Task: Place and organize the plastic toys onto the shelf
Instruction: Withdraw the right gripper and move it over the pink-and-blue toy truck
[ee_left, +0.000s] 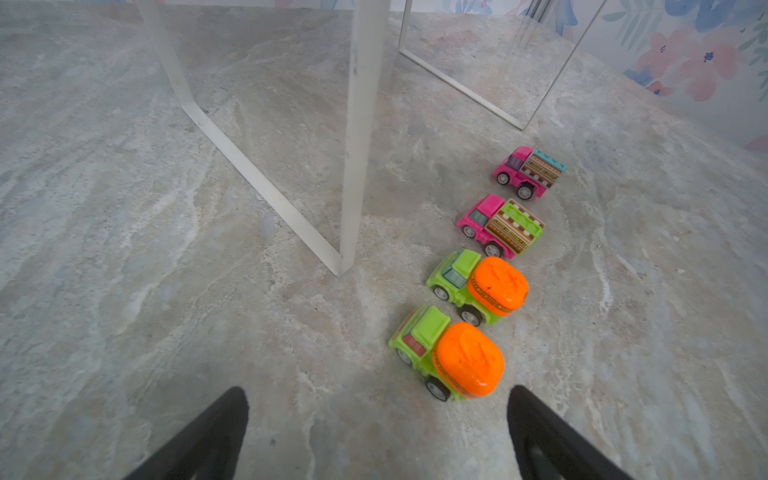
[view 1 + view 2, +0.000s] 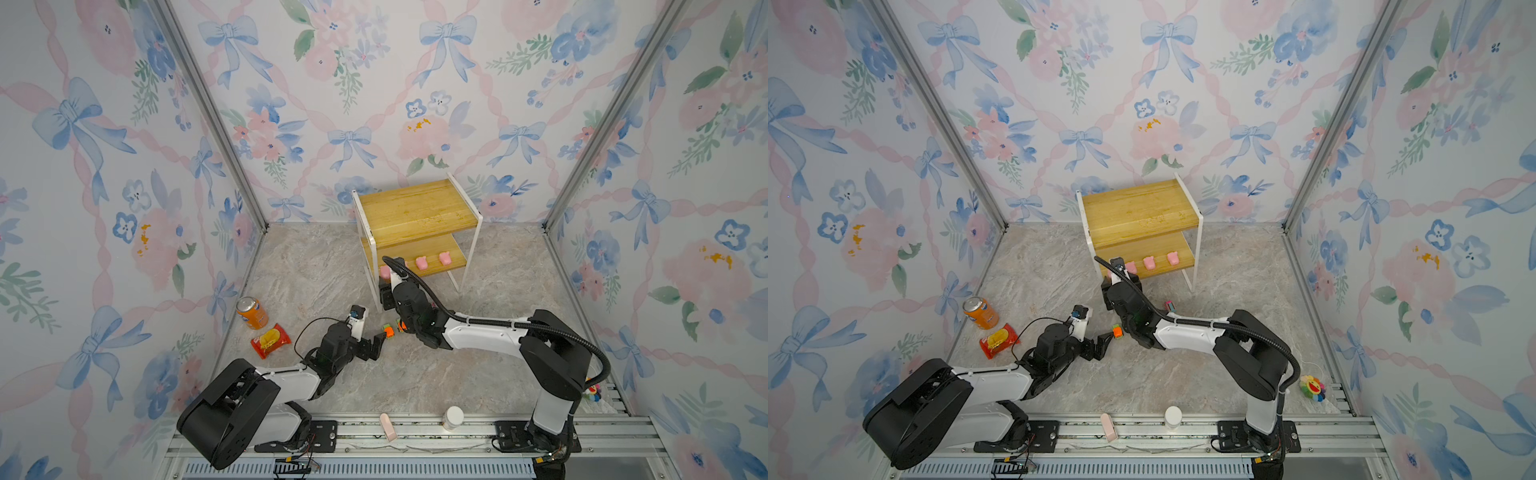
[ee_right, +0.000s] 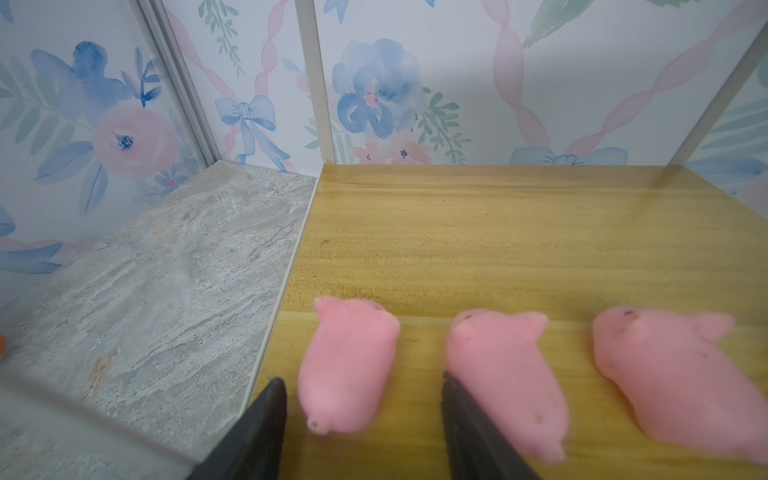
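On the lower board of the shelf [image 3: 498, 232], the right gripper [image 3: 361, 379] stands apart around a pig [image 3: 349, 353]; the left gripper [image 1: 377, 390] gapes wide near a car [image 1: 449, 353].

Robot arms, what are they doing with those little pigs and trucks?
They're filling the shelf. The right tool stands open around a pink pig on the lower board, beside other pigs. The left tool is open too, facing four cars lined up on the table, nearest an orange-and-green car.
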### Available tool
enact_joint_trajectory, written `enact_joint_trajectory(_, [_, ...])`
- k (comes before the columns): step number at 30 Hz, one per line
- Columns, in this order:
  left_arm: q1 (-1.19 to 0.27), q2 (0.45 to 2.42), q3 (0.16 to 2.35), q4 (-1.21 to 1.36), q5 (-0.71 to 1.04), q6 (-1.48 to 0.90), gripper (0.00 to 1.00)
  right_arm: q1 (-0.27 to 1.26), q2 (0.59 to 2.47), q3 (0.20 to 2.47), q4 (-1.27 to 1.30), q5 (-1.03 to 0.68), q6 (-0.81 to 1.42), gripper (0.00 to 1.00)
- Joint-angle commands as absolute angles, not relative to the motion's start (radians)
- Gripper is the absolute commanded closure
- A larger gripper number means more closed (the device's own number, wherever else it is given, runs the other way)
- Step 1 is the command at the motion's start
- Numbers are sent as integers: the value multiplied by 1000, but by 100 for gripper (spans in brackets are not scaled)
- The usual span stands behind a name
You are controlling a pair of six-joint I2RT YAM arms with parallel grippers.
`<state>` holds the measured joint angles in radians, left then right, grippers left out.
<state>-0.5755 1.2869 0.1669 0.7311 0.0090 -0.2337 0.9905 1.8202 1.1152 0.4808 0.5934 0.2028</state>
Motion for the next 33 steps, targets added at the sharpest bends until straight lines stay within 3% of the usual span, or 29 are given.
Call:
enact_joint_trajectory(1, [-569,1290,178,727,19,-240,2,1010,1761,1071,425,597,189,36])
enact_joint_trajectory(9, [-569,1293,182,727,22,-240,2,1037,1624,938,409,528,156,34])
enact_joint_trajectory(18, [-569,1286,178,726,23,-241,2,1052,1334,829,52,380,108,34])
enact_joint_trajectory(26, [-571,1292,183,725,35,-249,2,770,1051,629,-79,176,231,35])
enact_joint_trajectory(33, [-571,1273,181,715,34,-249,2,591,1052,584,-67,4,202,36])
